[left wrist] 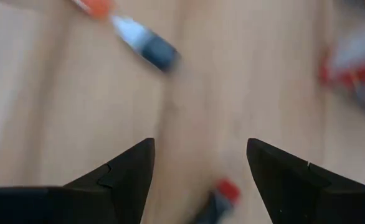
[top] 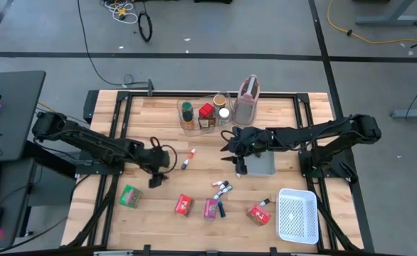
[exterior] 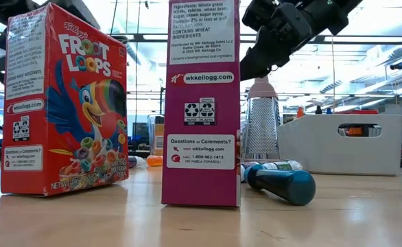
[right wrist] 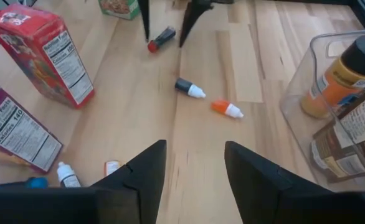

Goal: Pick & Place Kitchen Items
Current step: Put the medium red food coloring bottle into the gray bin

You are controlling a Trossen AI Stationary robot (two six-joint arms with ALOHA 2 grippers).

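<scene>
The little bottles (top: 188,159) lying loose mid-table between your grippers look light, smooth and apt to roll, so pinch one across its body, since your left gripper (top: 156,180) hovers part-open and empty, your right gripper (top: 231,148) part-open, holding nothing.

Small boxes (top: 184,206), bottles (top: 188,160) scattered; jars (top: 207,116) binned

White mesh basket (top: 297,216), grey tray (top: 260,165), clear bin (top: 182,108), pinkish grater (top: 247,100) on wooden table (top: 159,215).
</scene>
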